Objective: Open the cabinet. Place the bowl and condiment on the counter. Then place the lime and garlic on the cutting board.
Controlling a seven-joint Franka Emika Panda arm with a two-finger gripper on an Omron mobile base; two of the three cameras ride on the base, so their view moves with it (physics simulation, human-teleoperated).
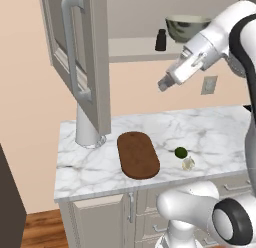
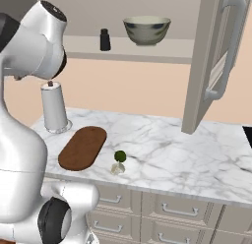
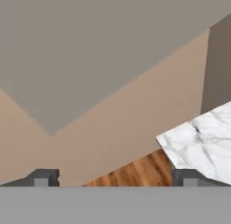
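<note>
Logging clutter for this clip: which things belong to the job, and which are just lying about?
Job: cabinet, open; bowl and condiment on its shelf; lime and garlic on the counter; cutting board.
Lying about: paper-towel roll; drawers.

The surface (image 1: 215, 132) looks like glossy veined marble; the cutting board (image 1: 138, 154) is matt brown wood; the bowl (image 2: 146, 30) has a mottled glaze.

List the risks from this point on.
1. The bowl and condiment stand close together on the cabinet shelf; reaching for one may knock the other off.
2. The lime touches the garlic; grasping either could send the round lime rolling off the counter.
</note>
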